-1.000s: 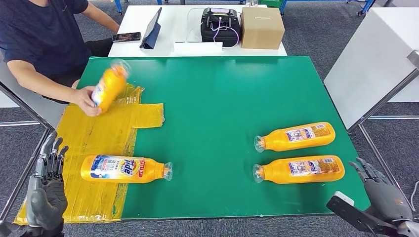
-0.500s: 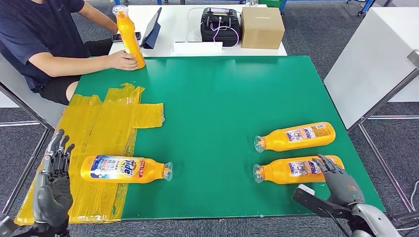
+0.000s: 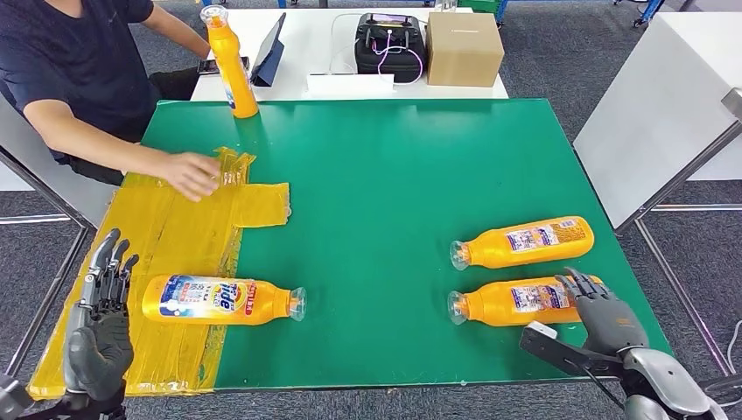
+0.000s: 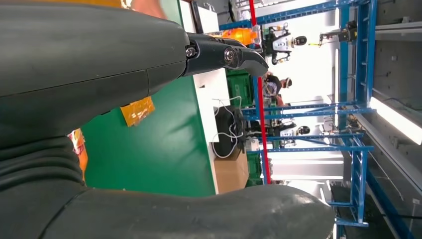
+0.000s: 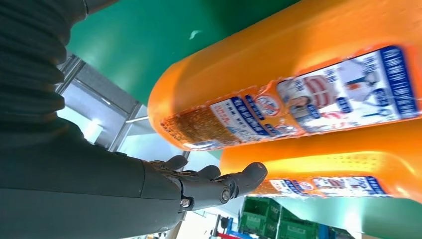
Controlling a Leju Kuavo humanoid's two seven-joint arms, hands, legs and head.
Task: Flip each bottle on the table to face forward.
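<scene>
Head view: right hand hovers, fingers spread and holding nothing, at the base end of the near bottle, at 4 o'clock on the green table. That bottle lies on its side, back label up, cap toward 9 o'clock; a second bottle lies just beyond it. Judgement: smooth rigid plastic, likely slippery, rolls readily. Grip across the broad labelled body, not the neck. Left hand, fingers apart and empty, waits near the Tide bottle at 8 o'clock.
</scene>
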